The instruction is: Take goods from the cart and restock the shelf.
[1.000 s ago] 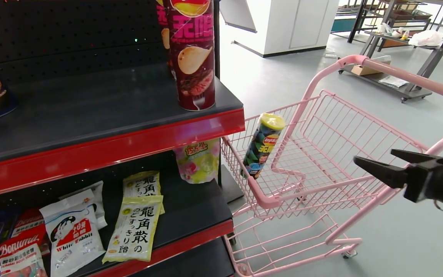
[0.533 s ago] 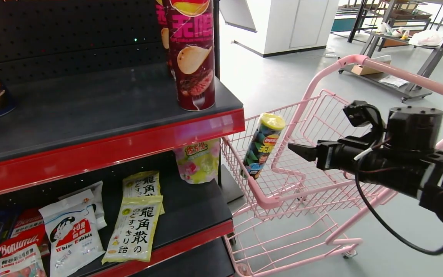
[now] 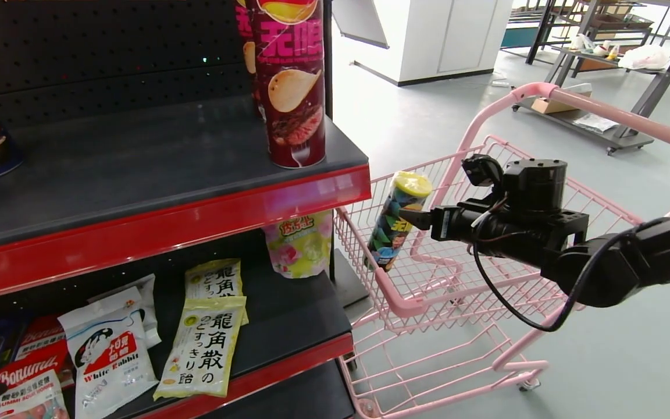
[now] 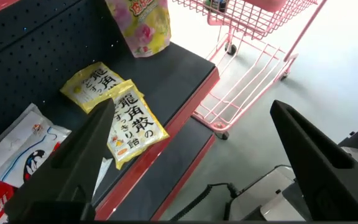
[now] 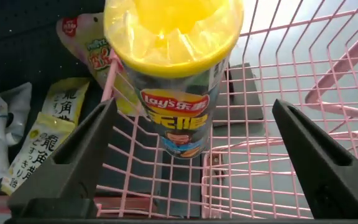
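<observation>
Right gripper (image 3: 415,219) is matte black with tapered wedge fingers (image 5: 73,162); behind it sits a squat black cylinder (image 3: 533,183), a thin black cable (image 3: 544,329) looping below the wrist

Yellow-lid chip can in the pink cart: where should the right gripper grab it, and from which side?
Grip the chip can on its upper body, just under the yellow lid, coming from the handle side. It leans tilted against the front wire wall of the pink cart, which blocks that side. The round wall probably suits a flank pinch. The open right gripper lines up this way.
</observation>
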Controlling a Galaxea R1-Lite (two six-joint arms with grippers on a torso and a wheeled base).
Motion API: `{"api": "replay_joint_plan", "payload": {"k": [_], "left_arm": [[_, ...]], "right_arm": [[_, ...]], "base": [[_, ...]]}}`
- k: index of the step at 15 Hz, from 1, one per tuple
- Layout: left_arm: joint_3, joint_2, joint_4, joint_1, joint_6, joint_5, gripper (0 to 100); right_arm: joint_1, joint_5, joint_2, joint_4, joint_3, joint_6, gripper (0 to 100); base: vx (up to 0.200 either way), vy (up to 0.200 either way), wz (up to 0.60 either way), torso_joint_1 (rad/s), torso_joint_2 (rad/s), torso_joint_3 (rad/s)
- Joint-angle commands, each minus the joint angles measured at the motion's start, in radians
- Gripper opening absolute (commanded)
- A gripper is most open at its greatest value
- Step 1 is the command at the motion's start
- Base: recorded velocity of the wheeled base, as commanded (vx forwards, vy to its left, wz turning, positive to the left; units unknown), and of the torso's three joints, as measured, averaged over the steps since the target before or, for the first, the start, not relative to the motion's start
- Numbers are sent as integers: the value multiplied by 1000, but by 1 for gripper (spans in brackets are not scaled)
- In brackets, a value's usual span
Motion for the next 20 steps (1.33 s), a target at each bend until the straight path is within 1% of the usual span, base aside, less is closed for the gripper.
{"api": "replay_joint_plan", "payload": {"k": [1, 4, 9, 11, 12, 15, 16, 19, 20], "left_arm": [[1, 10, 0, 0, 0, 0, 100], [1, 17, 0, 0, 0, 0, 100], [0, 33, 0, 0, 0, 13, 100], [-2, 40, 0, 0, 0, 13, 100], [-3, 44, 0, 0, 0, 13, 100], [-11, 46, -1, 0, 1, 13, 100], [-11, 46, -1, 0, 3, 13, 100], [-14, 43, -3, 0, 3, 17, 100], [-13, 41, -3, 0, 3, 56, 100]], "right_arm": [[2, 1, 55, -2, -42, 1, 100], [2, 2, 113, -3, -85, 16, 100], [2, 11, 240, -54, -197, 27, 100], [5, 16, 266, -55, -210, 27, 100], [5, 15, 273, -57, -215, 26, 0], [10, 11, 262, -63, -241, 22, 0], [11, 8, 233, -61, -232, 18, 0], [5, -8, 73, -31, -148, -28, 0], [-10, -8, -37, 9, -92, -74, 0]], "base": [[0, 0, 0, 0, 0, 0], [0, 0, 0, 0, 0, 0], [0, 0, 0, 0, 0, 0], [0, 0, 0, 0, 0, 0], [0, 0, 0, 0, 0, 0], [0, 0, 0, 0, 0, 0], [0, 0, 0, 0, 0, 0], [0, 0, 0, 0, 0, 0], [0, 0, 0, 0, 0, 0]]}}
